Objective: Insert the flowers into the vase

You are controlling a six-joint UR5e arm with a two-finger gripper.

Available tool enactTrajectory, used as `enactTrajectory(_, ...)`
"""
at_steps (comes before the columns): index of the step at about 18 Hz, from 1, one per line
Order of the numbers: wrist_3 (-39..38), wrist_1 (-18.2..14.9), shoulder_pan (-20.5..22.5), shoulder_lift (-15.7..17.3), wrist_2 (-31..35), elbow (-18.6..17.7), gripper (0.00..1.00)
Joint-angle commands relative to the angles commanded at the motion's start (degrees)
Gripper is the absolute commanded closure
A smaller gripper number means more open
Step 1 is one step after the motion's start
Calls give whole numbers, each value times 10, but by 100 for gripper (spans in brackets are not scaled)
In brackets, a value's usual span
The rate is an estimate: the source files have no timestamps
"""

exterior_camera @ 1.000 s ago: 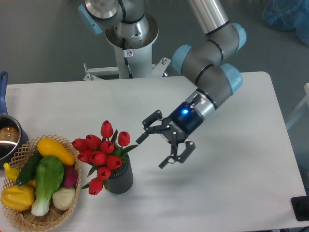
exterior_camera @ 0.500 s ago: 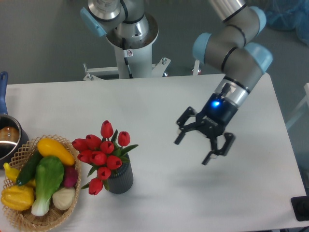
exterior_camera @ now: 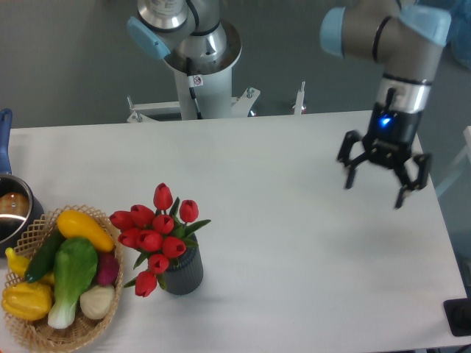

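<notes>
The flowers (exterior_camera: pixel 156 235), a bunch of red tulip buds with green leaves, stand in the vase (exterior_camera: pixel 182 272), a small dark grey ribbed cylinder at the front left of the table. One bud droops over the vase's left side. My gripper (exterior_camera: pixel 375 192) hangs open above the right side of the table, far from the vase, with nothing between its fingers.
A wicker basket (exterior_camera: pixel 33 334) of yellow, green and white vegetables sits at the front left corner. A metal pot (exterior_camera: pixel 11 213) with a blue handle stands at the left edge. The robot base (exterior_camera: pixel 197 66) rises behind the table.
The gripper has moved away from the flowers, up and to the right across the table, staying open. The flowers and vase have not moved.
</notes>
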Motion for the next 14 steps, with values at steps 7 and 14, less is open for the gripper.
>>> enactTrajectory(7, 89, -107, 78, 75, 95, -3, 0)
enactTrajectory(14, 185, -243, 178, 149, 94, -7, 0)
